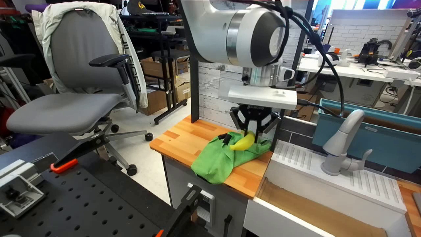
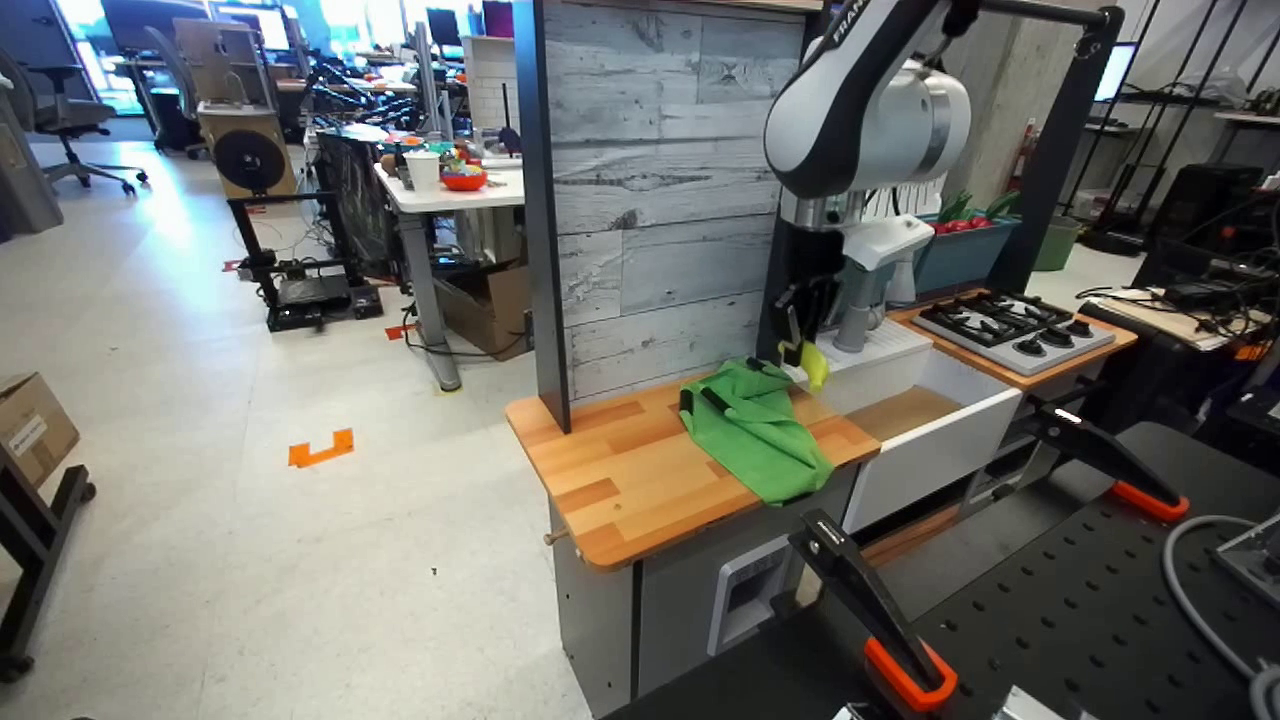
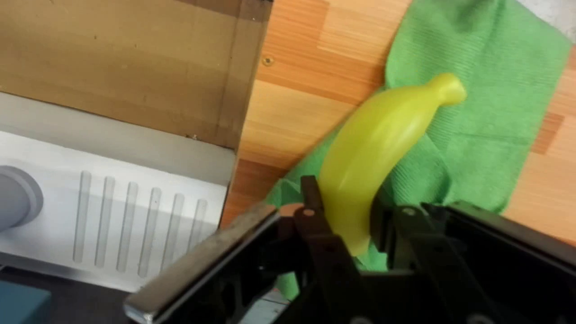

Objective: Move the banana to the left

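Care suits the sideways carry, which I judge to be the present step: the hand (image 3: 345,198) grasps the banana (image 3: 373,144) near one end, the free end jutting ahead. Beneath the hand, a green cloth (image 1: 213,161) lies on the worktop (image 2: 620,480); the banana seems clear of it. Move level and slow, high enough not to drag the cloth, since the off-centre hold could let it twist. Lower and beside the hand, the sink (image 1: 329,192) shows a brown lining (image 1: 315,210); farther off, the blue planter (image 2: 960,262) holds red and green produce (image 2: 975,226).
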### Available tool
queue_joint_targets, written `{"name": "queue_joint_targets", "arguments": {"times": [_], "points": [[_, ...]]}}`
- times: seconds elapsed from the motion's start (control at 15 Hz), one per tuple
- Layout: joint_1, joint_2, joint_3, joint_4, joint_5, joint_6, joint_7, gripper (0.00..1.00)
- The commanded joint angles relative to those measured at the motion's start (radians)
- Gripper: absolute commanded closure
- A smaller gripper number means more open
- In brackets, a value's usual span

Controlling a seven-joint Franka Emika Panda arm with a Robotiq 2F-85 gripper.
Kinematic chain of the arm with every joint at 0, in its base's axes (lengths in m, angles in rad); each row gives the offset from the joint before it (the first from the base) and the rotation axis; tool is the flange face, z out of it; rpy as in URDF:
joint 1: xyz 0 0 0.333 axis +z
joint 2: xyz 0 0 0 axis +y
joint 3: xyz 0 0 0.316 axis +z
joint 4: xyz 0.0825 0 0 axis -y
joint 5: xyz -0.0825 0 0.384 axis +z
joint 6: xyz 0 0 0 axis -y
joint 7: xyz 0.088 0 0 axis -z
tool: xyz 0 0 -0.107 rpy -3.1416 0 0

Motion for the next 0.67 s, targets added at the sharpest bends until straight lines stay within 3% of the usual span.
{"name": "queue_joint_targets", "arguments": {"times": [0.0,0.6], "points": [[-0.006,-0.102,0.057,-0.108,0.048,0.015,-0.015,0.93],[0.132,-0.098,0.088,-0.143,0.056,0.023,0.057,0.93]]}}
